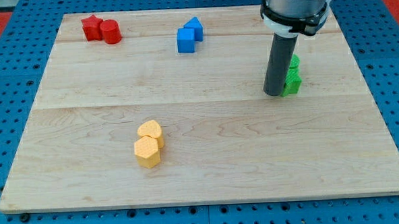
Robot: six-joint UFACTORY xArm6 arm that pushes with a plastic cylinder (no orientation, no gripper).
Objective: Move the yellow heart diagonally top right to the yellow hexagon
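The yellow heart lies left of centre in the lower part of the wooden board, touching the yellow hexagon, which sits just below it and slightly to the left. My tip is far off at the view's right, resting on the board right beside the left side of the green blocks. The rod stands upright and hides part of the green blocks.
A red star and a red cylinder sit together at the top left. A blue cube and another blue block sit at the top centre. The board's edge borders blue pegboard.
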